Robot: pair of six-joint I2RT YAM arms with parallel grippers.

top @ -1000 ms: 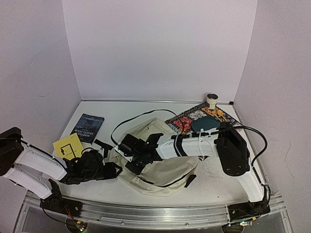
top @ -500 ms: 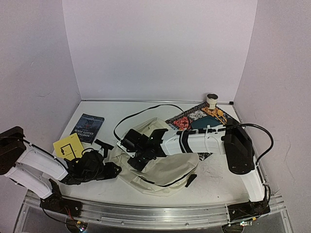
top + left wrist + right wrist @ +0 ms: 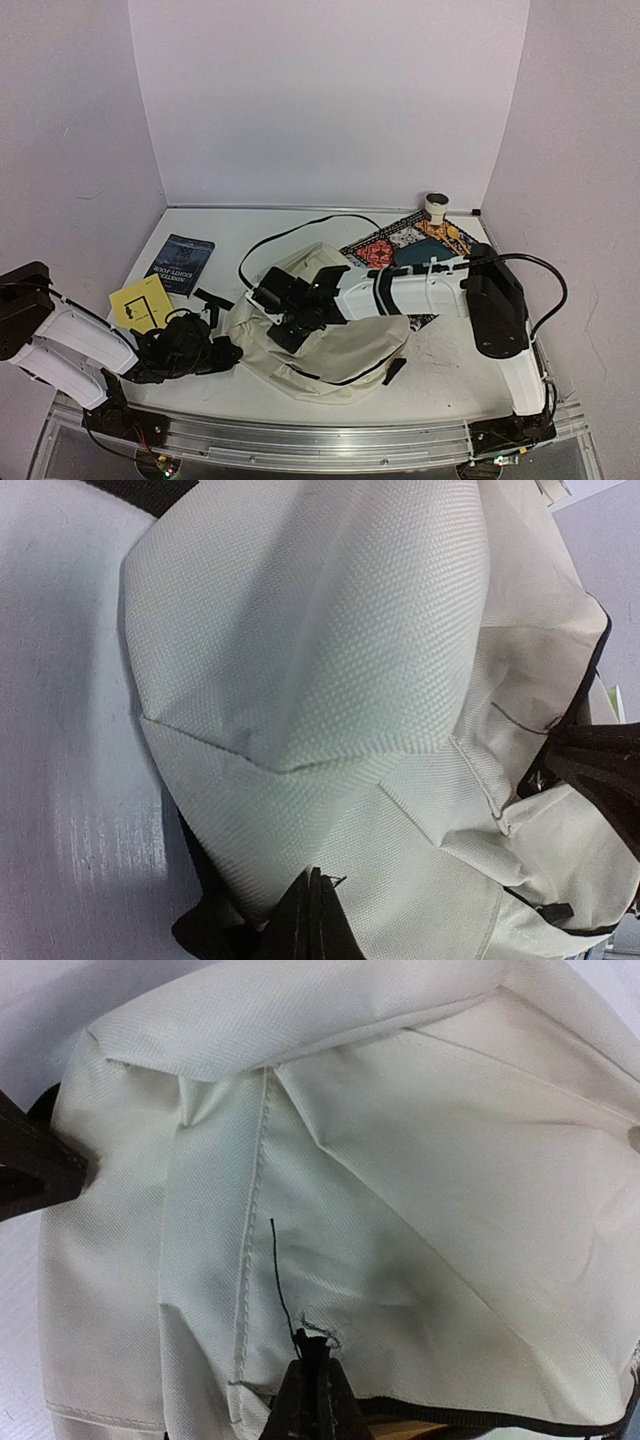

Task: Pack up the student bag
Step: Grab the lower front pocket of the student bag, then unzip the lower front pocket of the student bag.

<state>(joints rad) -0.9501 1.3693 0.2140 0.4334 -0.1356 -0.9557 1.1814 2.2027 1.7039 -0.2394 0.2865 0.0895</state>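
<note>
**Both grippers pinched on the bag cloth**

The student bag [image 3: 340,355] lies crumpled at the middle of the table, just ahead of the arm bases. My left gripper [image 3: 312,910] is closed tight on a fold of cream cloth at the bag's left end. My right gripper [image 3: 313,1375] is clamped the same way on fabric just above a black zipper line. I judge the two pinches are meant to pull the opening apart. The dark book [image 3: 180,262] and yellow booklet [image 3: 140,300] lie unpacked to the left.

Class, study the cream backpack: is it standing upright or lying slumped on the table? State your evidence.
Lying slumped. The overhead view shows the student bag spread crumpled across the table, its fabric creased and folded.
</note>
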